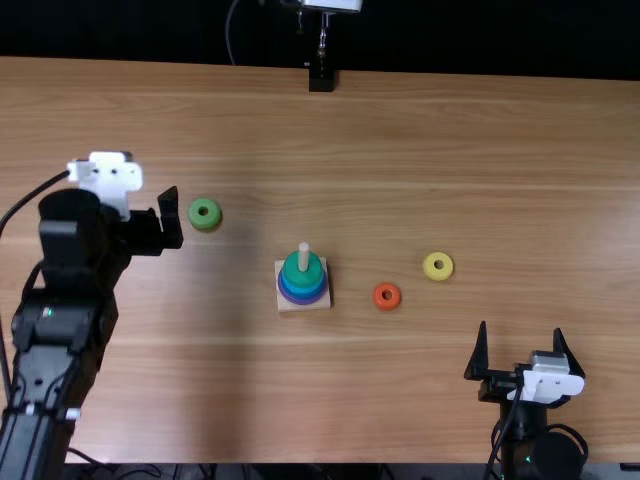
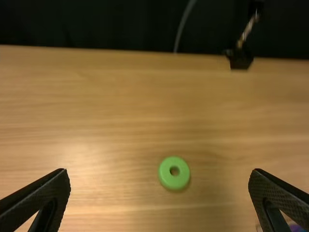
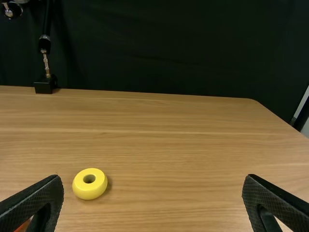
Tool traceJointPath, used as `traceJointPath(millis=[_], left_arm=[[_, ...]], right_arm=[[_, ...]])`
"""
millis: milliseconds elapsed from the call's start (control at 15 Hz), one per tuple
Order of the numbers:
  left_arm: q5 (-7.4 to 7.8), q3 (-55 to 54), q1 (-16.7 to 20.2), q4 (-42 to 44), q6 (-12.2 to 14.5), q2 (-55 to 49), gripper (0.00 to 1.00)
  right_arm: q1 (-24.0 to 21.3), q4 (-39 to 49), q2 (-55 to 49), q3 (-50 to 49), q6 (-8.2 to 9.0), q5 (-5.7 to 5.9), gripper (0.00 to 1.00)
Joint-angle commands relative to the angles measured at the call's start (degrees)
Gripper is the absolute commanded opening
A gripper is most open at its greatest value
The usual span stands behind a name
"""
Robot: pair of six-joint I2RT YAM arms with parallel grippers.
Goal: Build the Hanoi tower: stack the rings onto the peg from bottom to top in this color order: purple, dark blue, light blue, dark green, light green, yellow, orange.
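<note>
Both sets of jaws are spread empty, probably so the light green ring (image 1: 204,214) can be grabbed next, since the peg's (image 1: 304,254) stacked up to the dark green one (image 1: 295,276).

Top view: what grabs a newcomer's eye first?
Probably the ring stack on its peg near the view's middle, purple at the bottom, dark green on top. Then the loose rings: light green ring to its left, orange ring and yellow ring to its right. The left arm looms large at the left edge.
</note>
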Motion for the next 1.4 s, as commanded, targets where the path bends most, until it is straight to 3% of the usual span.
traceJointPath(millis=[0, 67, 133, 600, 800, 1133, 1333], left_arm=[[2.32, 4.85, -0.28, -1.74, 5.63, 4.61, 1.0], [2.74, 6.26, -0.28, -2.9, 9.22, 8.3, 1.0], [2.53, 6.7, -0.46, -3.0, 10.38, 11.2, 1.0], [2.43, 16.36, -4.33, -6.27, 10.8, 27.9, 1.0], [1.58, 18.39, -5.47, -6.91, 10.7, 32.12, 1.0], [1.48, 28.49, -6.35, -19.46, 11.01, 40.03, 1.0], [1.48, 30.43, -6.35, -22.3, 11.01, 42.31, 1.0]], right_arm=[[-0.37, 0.22, -0.69, -0.79, 0.02, 0.23, 1.0], [-0.46, 0.22, -0.69, -0.79, 0.02, 0.23, 1.0], [-0.37, 0.22, -0.69, -0.79, 0.02, 0.23, 1.0], [-0.37, 0.12, -0.69, -0.79, 0.02, 0.23, 1.0], [-0.37, 0.22, -0.69, -0.79, 0.02, 0.23, 1.0], [-0.37, 0.22, -0.69, -0.79, 0.02, 0.23, 1.0], [-0.37, 0.22, -0.69, -0.79, 0.02, 0.23, 1.0]])
